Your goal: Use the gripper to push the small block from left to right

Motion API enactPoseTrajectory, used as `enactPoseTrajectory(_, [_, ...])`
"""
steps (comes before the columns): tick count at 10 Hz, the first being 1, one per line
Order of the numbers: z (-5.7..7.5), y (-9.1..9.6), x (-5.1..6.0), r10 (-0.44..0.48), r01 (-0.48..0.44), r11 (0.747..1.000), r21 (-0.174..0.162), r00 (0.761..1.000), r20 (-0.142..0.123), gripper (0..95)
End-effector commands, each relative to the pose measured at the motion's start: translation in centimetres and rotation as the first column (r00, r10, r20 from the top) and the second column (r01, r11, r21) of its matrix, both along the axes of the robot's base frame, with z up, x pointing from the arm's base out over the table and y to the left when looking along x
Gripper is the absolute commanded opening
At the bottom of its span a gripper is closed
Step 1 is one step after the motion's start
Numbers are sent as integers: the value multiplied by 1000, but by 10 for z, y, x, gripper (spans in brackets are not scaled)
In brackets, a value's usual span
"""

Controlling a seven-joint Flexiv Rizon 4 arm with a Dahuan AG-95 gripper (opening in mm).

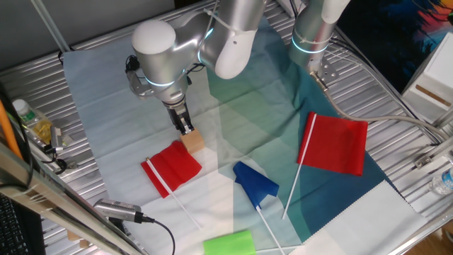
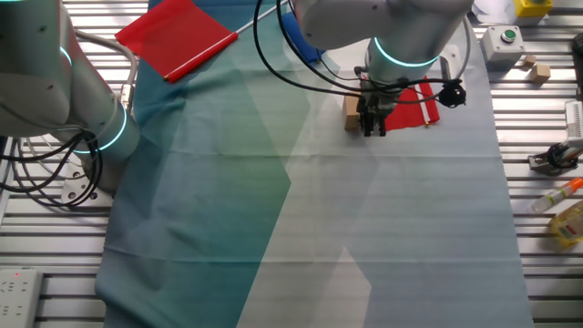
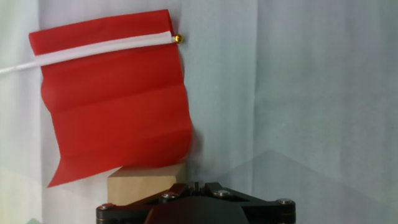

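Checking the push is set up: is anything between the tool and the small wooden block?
Nothing: in one fixed view the tool sits right against the small block, no gap visible.

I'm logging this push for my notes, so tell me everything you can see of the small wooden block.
The small block is a plain, light tan cube that looks like wood, with unmarked faces. It sits flat on the pale cloth. The black pincer is low right beside it, apparently touching one side. On the far side it meets the edge of the small red flag, whose fabric slightly overlaps it in the hand view.
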State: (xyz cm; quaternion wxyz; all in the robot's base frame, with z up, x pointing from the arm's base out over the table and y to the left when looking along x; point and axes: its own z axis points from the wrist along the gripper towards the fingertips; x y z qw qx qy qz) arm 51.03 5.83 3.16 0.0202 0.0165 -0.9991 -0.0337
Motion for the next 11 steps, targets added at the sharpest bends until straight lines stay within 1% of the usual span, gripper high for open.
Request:
enactPoseTrajectory(1, [2,-4,-2,16,-16,1000,-8,1000,-4,0])
enactPoseTrajectory(3, [7,-16,-6,45,-45,999,-11,999,-5,0])
enactPoseTrajectory(5, [12,-36,-13,99,-100,995,-13,995,-3,0])
enactPoseTrajectory(6, [17,-45,-17,128,-128,992,-25,992,-3,0])
enactPoseTrajectory(7, [23,-52,-20,157,-157,987,-44,988,-5,0])
enactPoseTrajectory(8, [28,-58,-21,175,-175,983,-53,985,-6,0])
enactPoseTrajectory(9, [41,-69,-19,194,-195,979,-54,981,-10,0])
enactPoseTrajectory(10, [50,-73,-13,210,-210,976,-52,978,-14,0])
enactPoseTrajectory(11, [58,-74,-4,223,-224,973,-51,974,-21,0])
